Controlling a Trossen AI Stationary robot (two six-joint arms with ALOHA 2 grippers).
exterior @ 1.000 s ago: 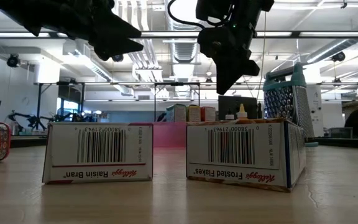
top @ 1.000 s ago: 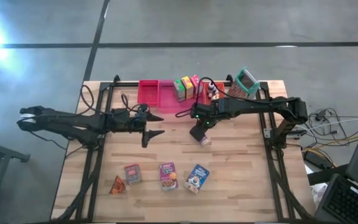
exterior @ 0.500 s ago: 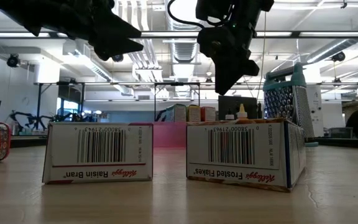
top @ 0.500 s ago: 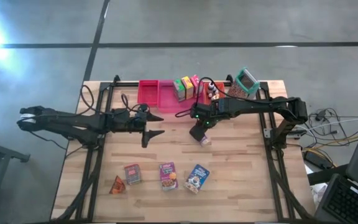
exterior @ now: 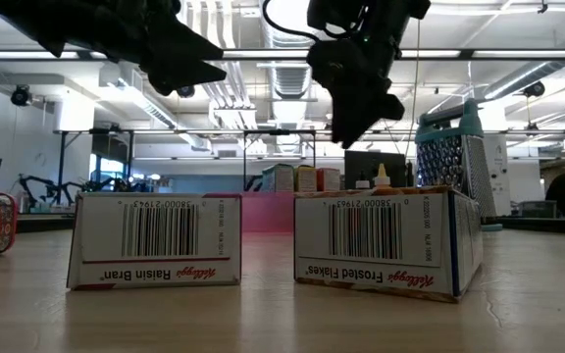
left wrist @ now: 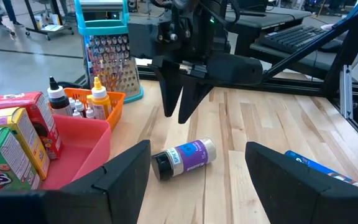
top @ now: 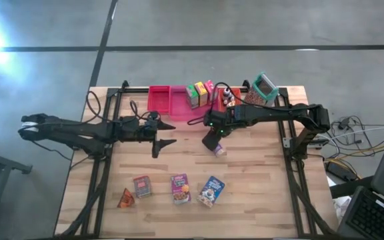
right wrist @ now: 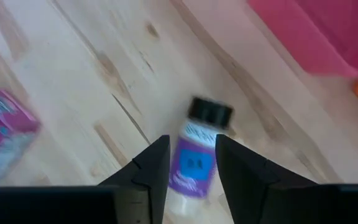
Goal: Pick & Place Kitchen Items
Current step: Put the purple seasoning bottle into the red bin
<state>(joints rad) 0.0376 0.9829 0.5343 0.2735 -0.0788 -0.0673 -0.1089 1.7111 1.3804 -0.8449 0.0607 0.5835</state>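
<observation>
Right claw points down, slightly parted, above jar.

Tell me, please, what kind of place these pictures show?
Probably a robotics lab or workshop in a large industrial hall, not a real kitchen. The low view shows exposed ceiling ducts and strip lights, the left wrist view a desk with a keyboard, and toy groceries lie on a wooden table between two robot arms.

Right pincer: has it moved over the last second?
Yes. The right pincer has shifted slightly sideways, at the same height against the metal box grater behind it, above the lying purple-labelled jar.
</observation>
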